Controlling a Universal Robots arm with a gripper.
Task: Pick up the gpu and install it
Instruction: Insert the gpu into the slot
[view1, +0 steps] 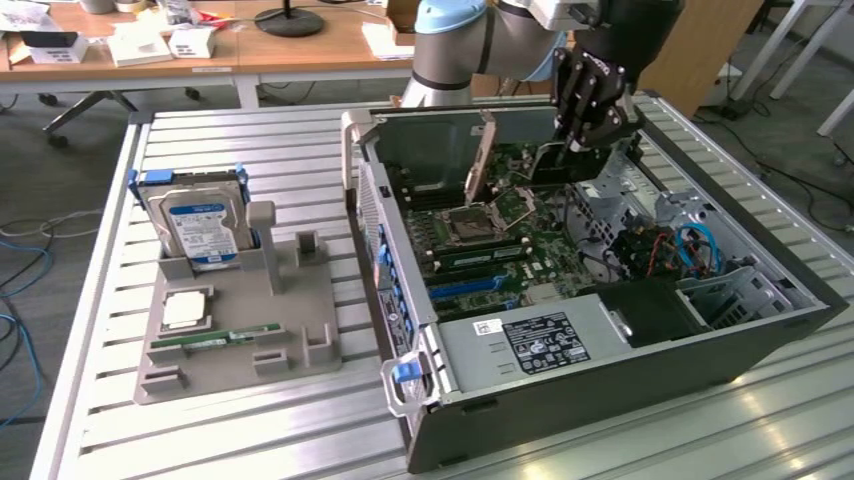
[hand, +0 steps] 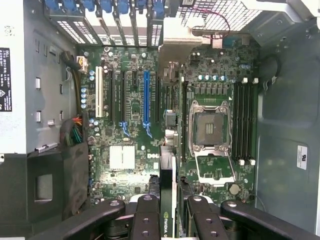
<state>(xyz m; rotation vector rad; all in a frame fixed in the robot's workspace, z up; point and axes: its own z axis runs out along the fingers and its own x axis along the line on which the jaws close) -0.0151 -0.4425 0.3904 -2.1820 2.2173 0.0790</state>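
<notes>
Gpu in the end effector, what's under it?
The motherboard: its blue slot and open CPU socket show. The board patch directly beneath the gpu and end effector is covered.

An open computer case lay on the slatted table at the exterior view's right, with the motherboard inside it and the power supply at its near end. At the exterior view's left sat a parts holder. A hard drive stood at its far end, with a CPU and a RAM stick lying nearer. Above the motherboard's far end, the gripper held the gpu.
</notes>
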